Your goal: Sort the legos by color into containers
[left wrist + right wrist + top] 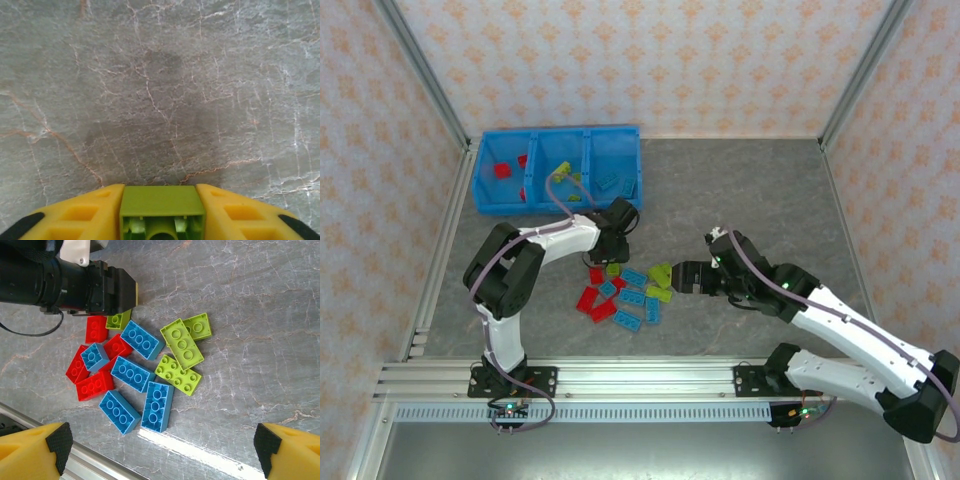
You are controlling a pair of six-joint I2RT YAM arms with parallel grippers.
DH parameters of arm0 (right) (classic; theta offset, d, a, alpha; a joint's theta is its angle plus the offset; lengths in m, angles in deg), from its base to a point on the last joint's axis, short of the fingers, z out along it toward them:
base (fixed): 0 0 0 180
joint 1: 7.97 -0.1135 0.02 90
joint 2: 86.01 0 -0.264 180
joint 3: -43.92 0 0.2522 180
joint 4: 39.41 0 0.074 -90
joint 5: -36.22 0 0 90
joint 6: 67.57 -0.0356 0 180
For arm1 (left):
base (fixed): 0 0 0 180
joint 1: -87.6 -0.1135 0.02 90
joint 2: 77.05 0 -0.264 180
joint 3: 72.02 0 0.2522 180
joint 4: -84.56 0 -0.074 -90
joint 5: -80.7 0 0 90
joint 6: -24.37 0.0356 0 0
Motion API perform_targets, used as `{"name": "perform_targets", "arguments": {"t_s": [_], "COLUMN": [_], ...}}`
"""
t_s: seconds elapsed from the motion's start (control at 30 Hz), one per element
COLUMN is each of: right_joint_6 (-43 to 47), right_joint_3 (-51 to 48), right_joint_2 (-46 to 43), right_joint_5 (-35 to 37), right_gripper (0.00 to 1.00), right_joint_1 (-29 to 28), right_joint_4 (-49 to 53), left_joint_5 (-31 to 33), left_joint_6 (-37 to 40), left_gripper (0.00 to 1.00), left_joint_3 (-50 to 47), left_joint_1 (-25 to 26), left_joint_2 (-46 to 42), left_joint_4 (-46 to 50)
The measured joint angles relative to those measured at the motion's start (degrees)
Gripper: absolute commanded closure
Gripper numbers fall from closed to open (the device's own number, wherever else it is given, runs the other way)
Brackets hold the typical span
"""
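My left gripper [161, 194] is shut on a lime green lego [162, 212], its yellow fingers [90, 212] pressed against both sides. It stands at the far edge of the lego pile [620, 292], and from the right wrist the held green lego [118, 320] shows at its tip beside a red one [96, 329]. My right gripper [160, 450] hangs open above the pile's right side, nothing between its fingers. Blue [158, 406], red [95, 385] and green [179, 374] legos lie loose below. The blue containers [557, 140] stand at the back left.
In the tray, red bricks [502, 170] lie in the left compartment, green ones [566, 172] in the middle, blue ones [610, 182] in the right. An aluminium rail [620, 378] runs along the near edge. Patterned walls close in the table.
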Motion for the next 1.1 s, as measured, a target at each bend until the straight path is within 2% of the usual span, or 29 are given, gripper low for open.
{"name": "perform_targets", "arguments": {"t_s": [0.1, 0.33, 0.5, 0.63, 0.73, 0.83, 0.97, 1.1], "right_joint_6": [-0.37, -1.01, -1.49, -2.05, -2.47, -2.64, -3.1, -3.76], "right_joint_3": [0.0, 0.83, 0.87, 0.85, 0.85, 0.85, 0.85, 0.85], "right_joint_2": [0.5, 0.5, 0.0, -0.13, -0.17, -0.76, -3.28, -5.9], "right_joint_5": [-0.02, -1.16, -1.99, -1.99, -1.99, -1.97, -1.01, 0.46], "right_gripper": [0.05, 0.04, 0.04, 0.04, 0.04, 0.04, 0.03, 0.03], "right_joint_1": [0.0, 0.0, -0.17, -0.17, -0.28, -0.28, -0.39, -0.55], "right_joint_4": [0.0, -0.17, -1.79, -2.43, -2.56, -2.49, -1.22, -0.39], "left_joint_5": [0.04, 3.06, 9.88, 15.3, 16.98, 16.87, 15.19, 13.51], "left_joint_6": [0.02, 1.92, 5.18, 7.74, 9.81, 12.31, 14.53, 15.58], "left_gripper": [0.78, 0.8, 0.8, 0.79, 0.78, 0.74, 0.53, 0.5], "left_joint_3": [0.46, 1.73, 9.55, 16.76, 23.58, 35.78, 49.18, 52.37], "left_joint_1": [0.02, -1.18, -8.11, -15.67, -20.72, -23.98, -26.34, -26.91], "left_joint_2": [0.0, -4.55, -10.97, -11.15, -6.82, 3.26, 15.69, 18.78], "left_joint_4": [0.42, 2.45, 4.02, 3.32, 3.08, 4.07, 7.02, 10.93]}}
